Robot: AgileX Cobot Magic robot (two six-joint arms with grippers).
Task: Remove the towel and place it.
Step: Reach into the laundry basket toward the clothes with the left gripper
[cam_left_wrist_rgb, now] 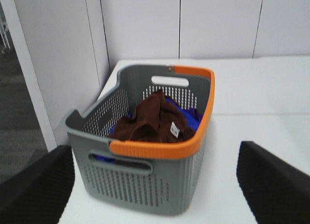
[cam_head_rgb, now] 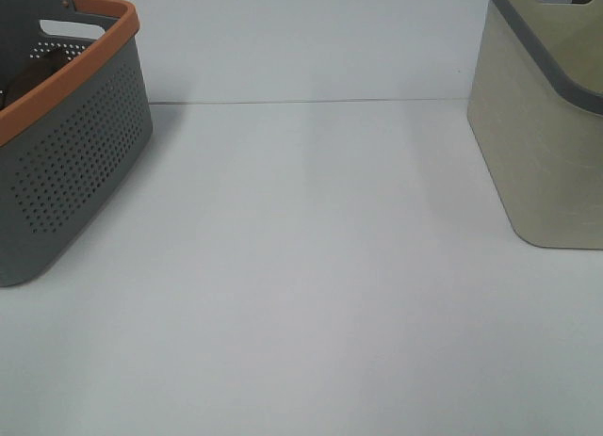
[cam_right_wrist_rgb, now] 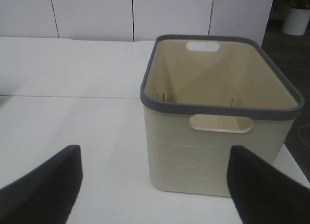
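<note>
Towel (cam_left_wrist_rgb: 150,120) in basket (cam_left_wrist_rgb: 145,187), white table (cam_head_rgb: 301,295), panelled wall (cam_left_wrist_rgb: 218,21), left fingers (cam_left_wrist_rgb: 34,185) apart, right fingers (cam_right_wrist_rgb: 41,185) apart.

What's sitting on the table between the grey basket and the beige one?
Nothing. In the exterior high view, only bare white table lies between the grey basket and the beige basket.

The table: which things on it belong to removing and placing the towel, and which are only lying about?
For the job: brown towel; grey basket holding it; empty beige basket, probably where it goes.
Just lying about: blue cloth under the towel.
</note>
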